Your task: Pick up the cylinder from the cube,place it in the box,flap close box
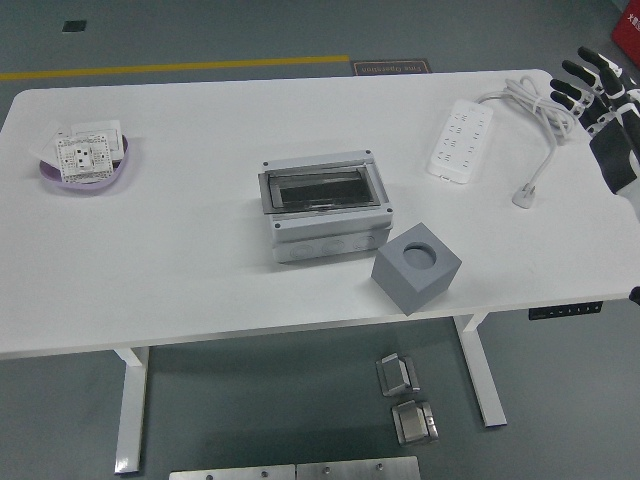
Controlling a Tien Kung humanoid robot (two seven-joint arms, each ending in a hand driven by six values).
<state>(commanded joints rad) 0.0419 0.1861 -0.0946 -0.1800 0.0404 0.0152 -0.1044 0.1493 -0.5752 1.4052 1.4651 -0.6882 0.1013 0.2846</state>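
Right hand: at the far right edge of the view, over the table's right end; black-and-white fingers spread apart, pointing far-left, holding nothing.
Left arm: not seen.
Cube: grey, near the table's near edge, right of centre, turned corner-on.
Cylinder: sits in the round recess on the cube's top face, only its dark top showing.
Box: grey, mid-table, just far-left of the cube, a narrow gap between them; whether its clear flap is up or down, cannot tell.
Power strip: white, far right; its cord loops toward the hand and ends in a plug lying on the table.
Bowl: purple, far left, carrying a white socket plate.
Table: white; wide bare stretch between bowl and box, and bare room between the cube and the right edge.
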